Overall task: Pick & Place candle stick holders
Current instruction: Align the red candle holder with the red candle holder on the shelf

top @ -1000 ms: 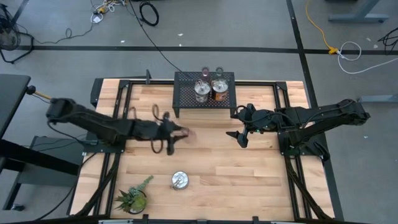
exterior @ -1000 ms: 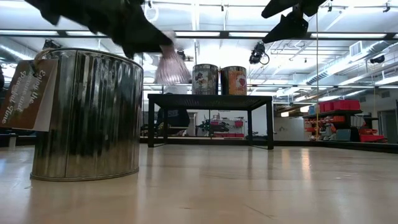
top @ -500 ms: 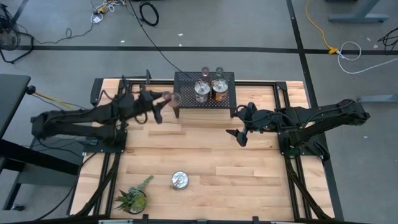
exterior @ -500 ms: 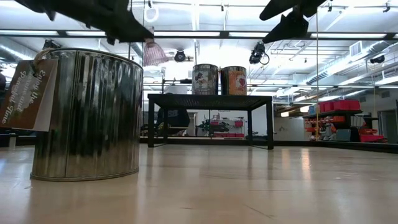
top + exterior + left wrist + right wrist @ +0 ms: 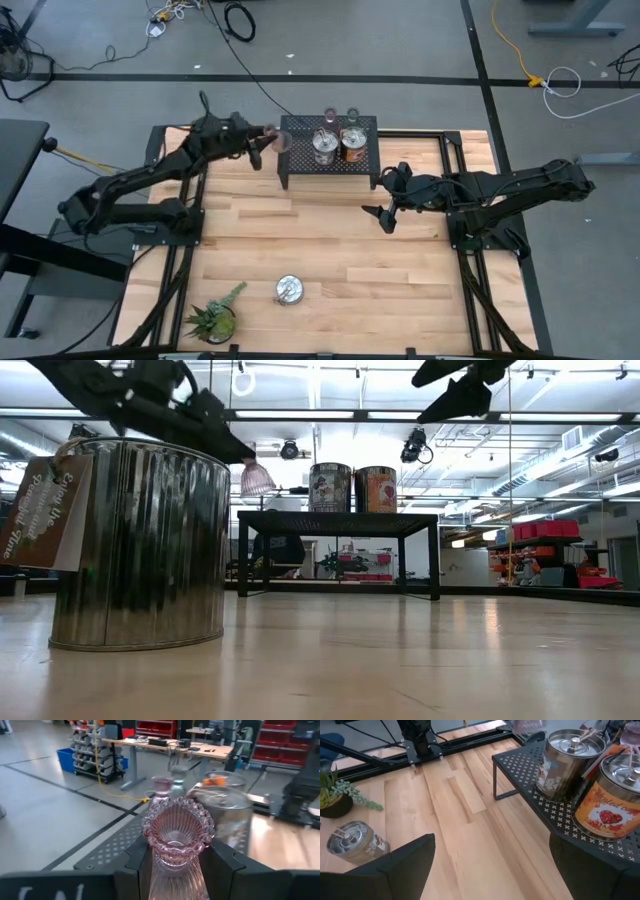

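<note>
My left gripper (image 5: 268, 141) is shut on a pink ribbed glass holder (image 5: 177, 837) with a beaded rim, above the left end of the black mesh rack (image 5: 330, 158). The holder also shows in the low view (image 5: 257, 480). On the rack stand a silvery holder (image 5: 323, 147), a coppery one (image 5: 352, 145) and two small tinted cups (image 5: 327, 116) at its far edge. Another silvery holder (image 5: 289, 290) stands on the table near the front. My right gripper (image 5: 385, 215) is open and empty, right of the rack. My left gripper pinches the pink holder's narrow ribbed body (image 5: 172, 870), below the beaded rim, between its two fingers (image 5: 142, 862). The fingers come slanting from the table's left. The holder's open mouth points up, toward the wrist camera. It is lifted clear, above the rack top.
A spiky green potted plant (image 5: 212, 320) stands at the front left. The silvery holder on the table fills the low view's left (image 5: 140, 545). Bare wood lies between the rack and the table's near edge. Black frame rails (image 5: 175, 270) run along both sides.
My left gripper has gone from the table's middle toward the far edge and up, carrying the pink holder to the rack's left end. The holder has stayed in the hold, lifted clear.
</note>
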`<action>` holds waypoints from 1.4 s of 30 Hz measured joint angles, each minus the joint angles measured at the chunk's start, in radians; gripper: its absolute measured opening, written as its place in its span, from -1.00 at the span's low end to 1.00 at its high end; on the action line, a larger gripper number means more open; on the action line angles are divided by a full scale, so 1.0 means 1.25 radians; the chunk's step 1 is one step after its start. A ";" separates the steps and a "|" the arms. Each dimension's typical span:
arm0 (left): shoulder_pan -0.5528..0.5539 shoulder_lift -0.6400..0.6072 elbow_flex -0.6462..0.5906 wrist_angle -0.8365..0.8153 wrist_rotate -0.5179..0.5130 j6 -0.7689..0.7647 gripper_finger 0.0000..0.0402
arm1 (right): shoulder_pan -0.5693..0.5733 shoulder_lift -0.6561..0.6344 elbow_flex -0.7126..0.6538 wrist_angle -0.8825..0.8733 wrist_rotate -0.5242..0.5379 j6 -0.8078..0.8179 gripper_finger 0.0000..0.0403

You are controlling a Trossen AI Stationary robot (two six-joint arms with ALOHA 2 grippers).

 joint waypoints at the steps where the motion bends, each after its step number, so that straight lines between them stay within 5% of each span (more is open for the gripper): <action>1: 0.008 0.019 0.000 0.014 0.000 0.000 -0.35 | 0.000 0.000 0.000 0.003 0.000 -0.001 0.93; 7: 0.018 0.128 0.087 0.015 0.015 0.010 -0.35 | 0.000 0.000 0.000 0.018 0.000 -0.023 0.93; 17: -0.005 0.319 0.339 -0.227 -0.029 0.115 -0.35 | 0.000 0.000 0.000 0.019 0.015 -0.035 0.93; 22: -0.005 0.389 0.417 -0.230 -0.028 0.130 -0.35 | 0.000 0.000 0.000 0.020 0.015 -0.044 0.93; 42: 0.048 0.475 0.465 -0.244 0.058 0.132 -0.35 | 0.000 0.000 0.000 0.024 0.067 -0.110 0.93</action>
